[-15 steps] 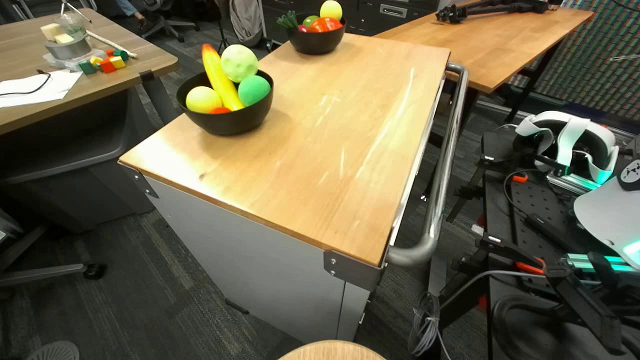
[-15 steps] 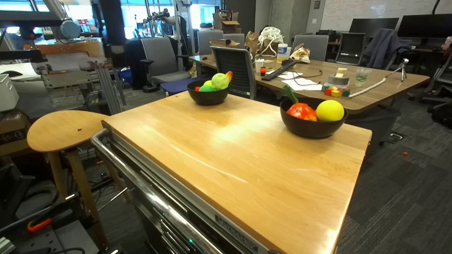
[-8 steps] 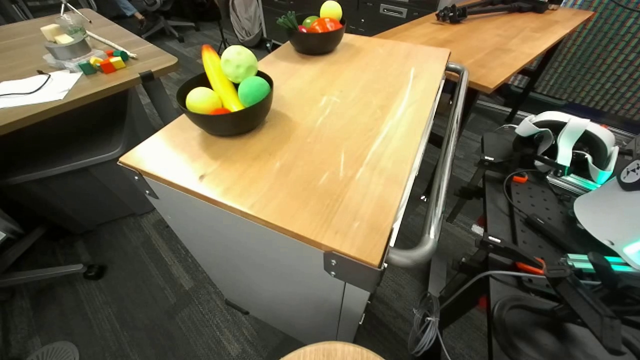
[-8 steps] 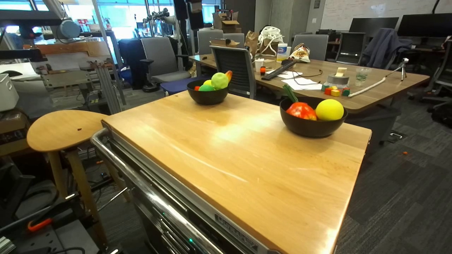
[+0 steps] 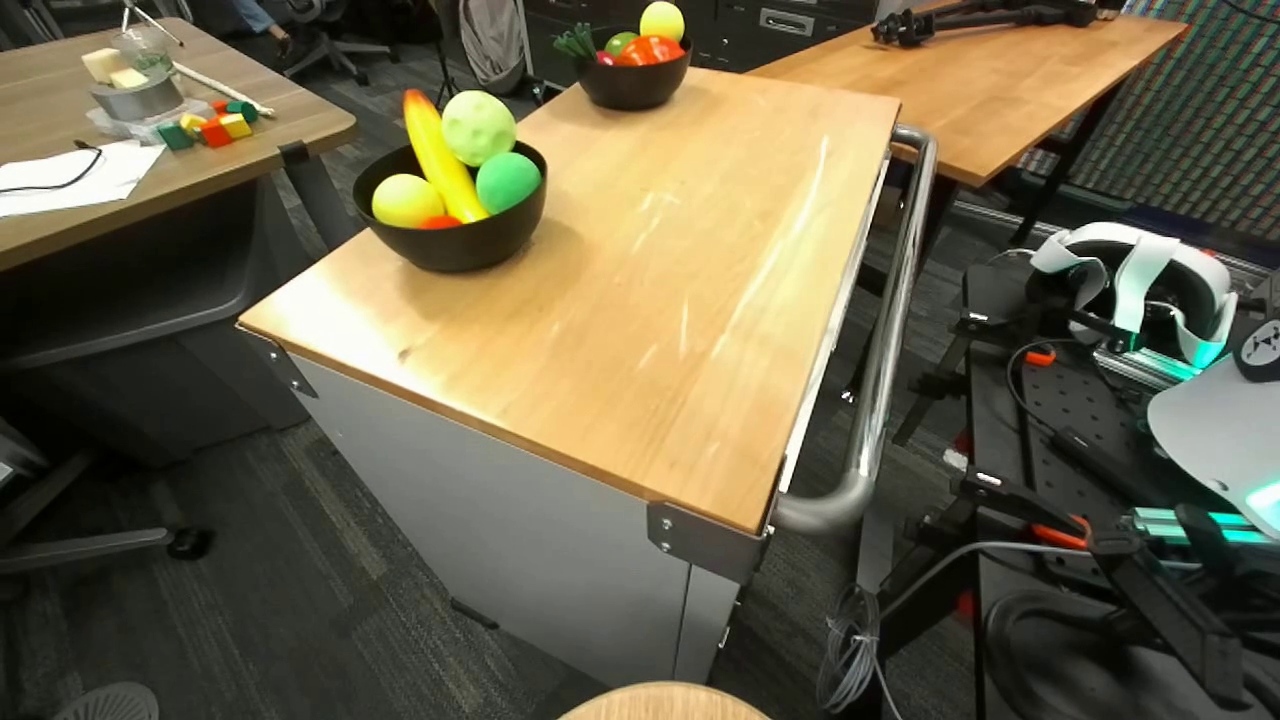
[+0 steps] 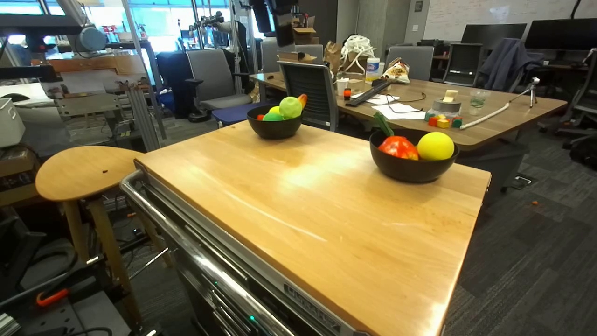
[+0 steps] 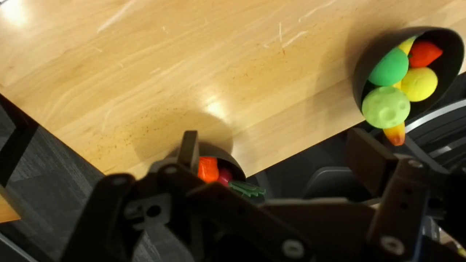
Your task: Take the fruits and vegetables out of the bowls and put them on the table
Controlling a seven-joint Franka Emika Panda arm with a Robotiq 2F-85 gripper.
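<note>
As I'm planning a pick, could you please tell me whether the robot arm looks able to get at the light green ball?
Probably yes: the gripper is open and empty, and the light green ball sticks up out of the bowl, with nothing covering it in the wrist view.

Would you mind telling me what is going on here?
The robot's gripper hangs open, holding nothing. A banana and green fruit sit in one bowl, a red piece and yellow ball in the other bowl; the gripper touches neither. These are to be taken out onto the table, a step not yet done.
</note>
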